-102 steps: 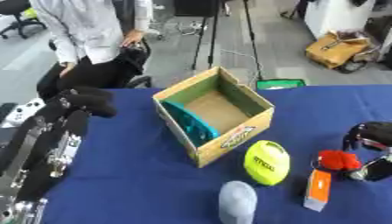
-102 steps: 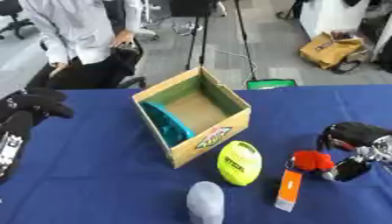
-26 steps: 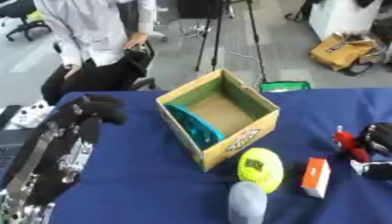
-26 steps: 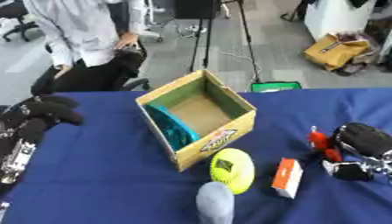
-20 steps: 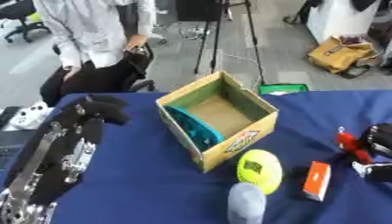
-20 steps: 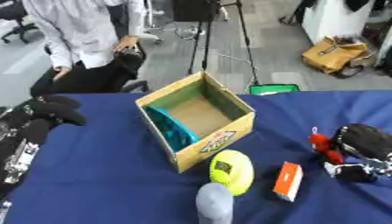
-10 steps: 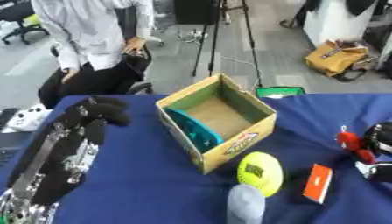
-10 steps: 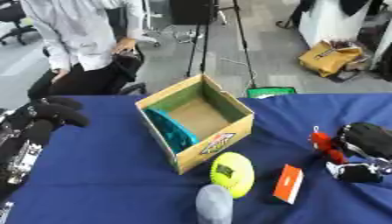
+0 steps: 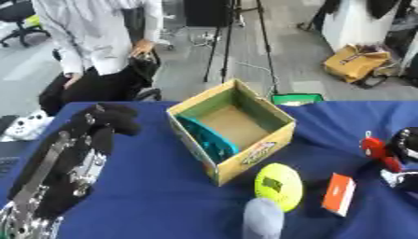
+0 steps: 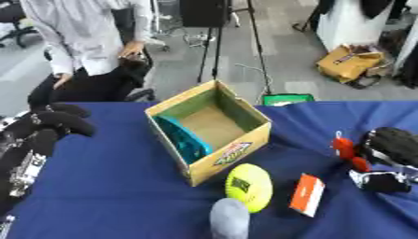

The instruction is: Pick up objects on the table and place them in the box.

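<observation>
An open cardboard box with a green inside stands mid-table, a teal thing leaning against its left wall. In front of it lie a yellow-green ball, an orange-and-white small carton and a grey rounded thing. At the right edge my right hand is curled round a red thing, lifted a little above the cloth. My left hand hangs at the left with its fingers curled, nothing in it, well left of the box.
The table wears a blue cloth. A person in a white shirt sits beyond the far edge in a chair. A tripod and bags stand on the floor behind.
The camera has tilted, so the whole picture shifted. My right hand with the red thing has drawn slightly right and up. My left hand stays where it was.
</observation>
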You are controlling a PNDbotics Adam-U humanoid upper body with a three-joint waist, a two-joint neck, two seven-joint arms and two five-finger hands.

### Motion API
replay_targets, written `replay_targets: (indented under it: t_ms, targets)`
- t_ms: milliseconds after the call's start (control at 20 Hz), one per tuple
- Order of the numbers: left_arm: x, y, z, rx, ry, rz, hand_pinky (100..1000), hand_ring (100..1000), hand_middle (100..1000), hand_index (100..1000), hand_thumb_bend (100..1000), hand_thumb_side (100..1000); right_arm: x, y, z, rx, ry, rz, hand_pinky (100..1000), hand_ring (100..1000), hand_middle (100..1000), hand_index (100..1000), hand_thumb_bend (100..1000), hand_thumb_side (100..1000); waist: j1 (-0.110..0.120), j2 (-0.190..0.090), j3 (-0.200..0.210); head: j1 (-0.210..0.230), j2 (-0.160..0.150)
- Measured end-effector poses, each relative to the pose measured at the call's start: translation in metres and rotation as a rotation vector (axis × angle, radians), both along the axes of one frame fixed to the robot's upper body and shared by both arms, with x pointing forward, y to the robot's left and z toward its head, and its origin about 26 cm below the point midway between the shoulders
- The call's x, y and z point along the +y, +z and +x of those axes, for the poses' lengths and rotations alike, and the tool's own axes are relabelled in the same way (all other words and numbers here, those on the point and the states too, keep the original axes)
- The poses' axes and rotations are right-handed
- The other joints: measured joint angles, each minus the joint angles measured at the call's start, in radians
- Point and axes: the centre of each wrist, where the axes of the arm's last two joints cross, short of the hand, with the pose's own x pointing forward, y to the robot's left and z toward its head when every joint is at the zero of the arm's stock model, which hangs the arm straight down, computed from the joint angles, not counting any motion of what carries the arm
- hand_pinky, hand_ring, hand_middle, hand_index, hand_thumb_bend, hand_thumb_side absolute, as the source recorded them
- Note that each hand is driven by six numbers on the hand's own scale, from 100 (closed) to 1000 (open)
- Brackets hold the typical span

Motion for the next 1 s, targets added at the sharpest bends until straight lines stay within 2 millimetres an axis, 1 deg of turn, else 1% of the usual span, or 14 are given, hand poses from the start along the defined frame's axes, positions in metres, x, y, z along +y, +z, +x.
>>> replay_targets:
  t_ms: [550,1000]
  targets:
    - [0.000,0.000,0.000,0.002,-0.004,0.007,697,691,732,758,100,597,0.003,0.015,0.005,-0.007,0.014,-0.005,897,758,382,510,100,555,-0.014,0.000,0.001,0.004,0.000]
    - [0.000,0.000,0.000,0.002,-0.009,0.012,696,692,733,758,100,596,0.001,0.021,0.005,0.000,0.014,-0.020,896,763,406,533,100,551,-0.017,0.003,0.004,0.004,0.000]
